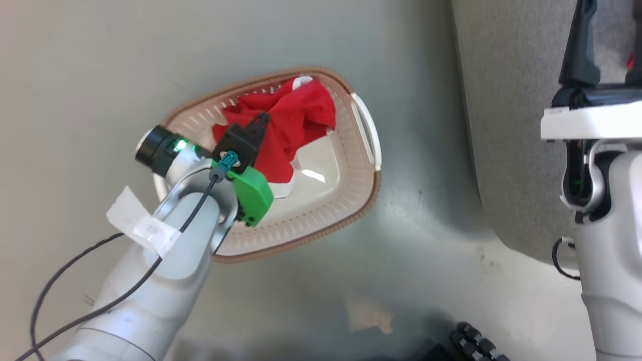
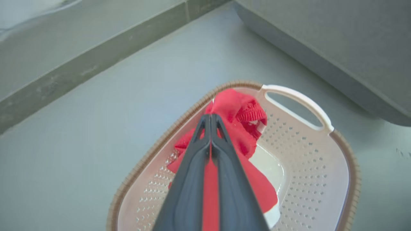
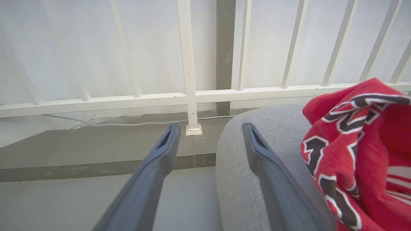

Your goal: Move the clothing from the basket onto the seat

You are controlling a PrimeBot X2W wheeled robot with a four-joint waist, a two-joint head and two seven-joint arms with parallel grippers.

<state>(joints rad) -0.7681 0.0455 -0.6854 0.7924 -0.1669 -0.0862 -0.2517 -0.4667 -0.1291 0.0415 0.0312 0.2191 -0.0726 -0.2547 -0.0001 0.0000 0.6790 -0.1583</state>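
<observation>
Inside basket (image 1: 321, 215), left pincer (image 1: 262, 119) on clothing (image 1: 301, 115)

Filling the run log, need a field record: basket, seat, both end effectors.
basket: on floor beside seat, holds red garment
left end effector: shut on red garment, over basket
right end effector: open, empty, near seat edge
seat: grey sofa, lettered garment lying on it

Left arm (image 1: 150, 281) reaches in from the lower left, and the left gripper (image 1: 261, 121) has its fingers pinched tight together on the clothing (image 2: 239, 109). Right arm (image 1: 609, 240) sits off to the right, right gripper (image 3: 208, 134) pointing forward, fingers spread wide apart.
</observation>
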